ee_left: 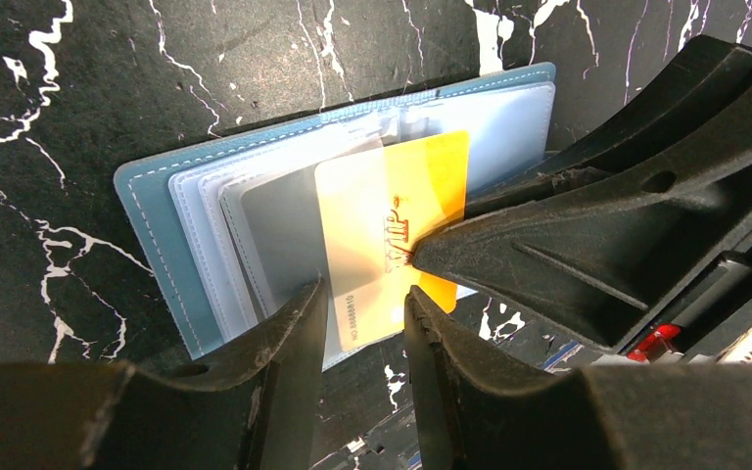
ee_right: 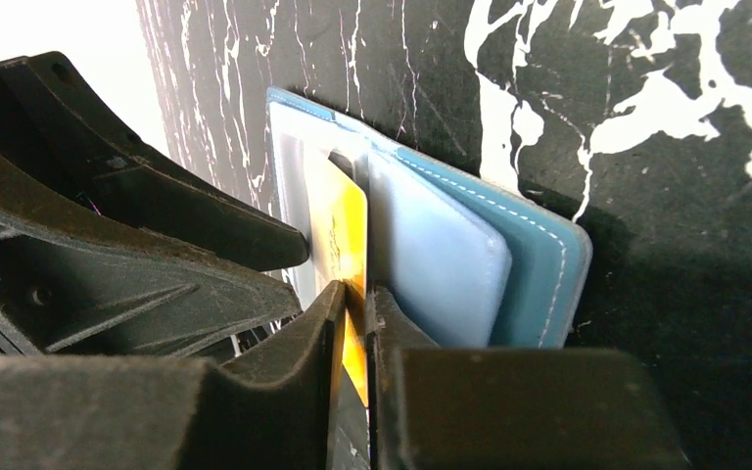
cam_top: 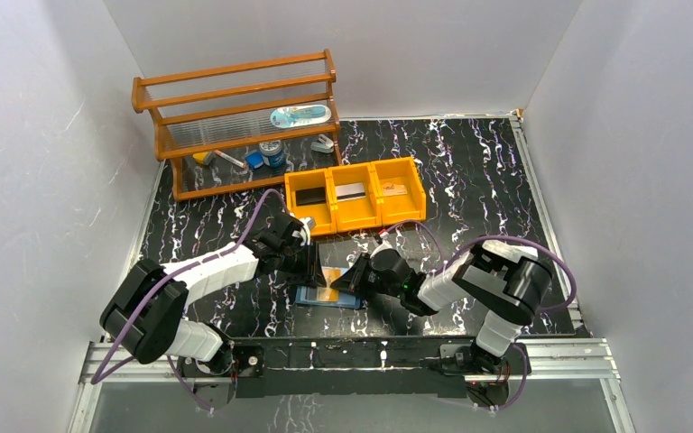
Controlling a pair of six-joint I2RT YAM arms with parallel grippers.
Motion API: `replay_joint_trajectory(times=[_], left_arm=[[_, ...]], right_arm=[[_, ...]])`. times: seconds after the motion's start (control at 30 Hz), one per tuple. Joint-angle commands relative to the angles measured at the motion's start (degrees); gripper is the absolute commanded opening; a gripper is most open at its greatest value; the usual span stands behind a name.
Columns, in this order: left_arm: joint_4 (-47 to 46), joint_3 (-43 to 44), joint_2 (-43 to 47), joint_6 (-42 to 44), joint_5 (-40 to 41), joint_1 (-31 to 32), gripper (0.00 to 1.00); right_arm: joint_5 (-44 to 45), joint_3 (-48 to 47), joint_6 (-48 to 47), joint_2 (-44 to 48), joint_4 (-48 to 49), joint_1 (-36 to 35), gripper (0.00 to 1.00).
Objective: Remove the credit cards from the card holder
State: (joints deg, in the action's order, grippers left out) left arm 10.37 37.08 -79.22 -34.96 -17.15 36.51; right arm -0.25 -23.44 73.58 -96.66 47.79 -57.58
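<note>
The right fingers (ee_right: 325,328) are almost together, pinched across the faces of a thin, flat tan-gold plastic credit card (ee_right: 351,245) at its exposed edge. The left fingers (ee_left: 299,338) stand a moderate way apart, set down astride that card's near end. They seem to press on the clear pocket leaves rather than grip anything, though the contact itself is hidden.

The gold card sits partway out of its pocket in the light blue, book-like folding card holder (ee_left: 162,220). The holder lies open on the black, white-veined worktop (ee_left: 49,108), between the two arms. A silver-grey card (ee_left: 274,220) lies fully sleeved just beside the gold one.

The card is probably very light, stiff yet springy, and glossy enough to slip from a shallow pinch. The best hold looks to be on the bare end, flat across both faces, pulling straight along the pocket so it does not jam. The holder looks soft and light, so it would likely drag along with the card unless pinned down.
</note>
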Motion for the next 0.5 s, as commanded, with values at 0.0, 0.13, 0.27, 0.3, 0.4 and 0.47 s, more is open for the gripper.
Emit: replay_joint_trajectory(times=[0.0, 0.13, 0.27, 0.3, 0.4, 0.47], left_arm=[[3.79, -1.37, 1.72, 1.00, 2.33, 0.09, 0.34], [4.91, -0.84, 3.12, 1.12, 3.56, 0.05, 0.34], [5.77, -0.26, 4.39, 1.07, 4.85, 0.07, 0.34], [5.75, -0.14, 4.75, 1.02, 5.04, 0.05, 0.34], [5.59, 0.01, 5.89, 0.87, 4.94, 0.09, 0.34], [5.37, 0.37, 6.31, 1.08, 4.57, 0.05, 0.35]], right_arm=[[1.37, 0.24, -0.39, 0.75, -2.03, 0.19, 0.13], [4.22, 1.62, -1.41, 5.27, -6.46, 0.49, 0.01], [7.51, 2.46, -3.81, 11.88, -12.84, 0.80, 0.00], [9.08, 2.01, -4.81, 13.80, -16.05, 0.80, 0.00], [11.96, -0.77, -8.55, 18.67, -24.45, 0.81, 0.00], [11.39, -1.01, -10.54, 20.85, -24.88, 0.80, 0.00]])
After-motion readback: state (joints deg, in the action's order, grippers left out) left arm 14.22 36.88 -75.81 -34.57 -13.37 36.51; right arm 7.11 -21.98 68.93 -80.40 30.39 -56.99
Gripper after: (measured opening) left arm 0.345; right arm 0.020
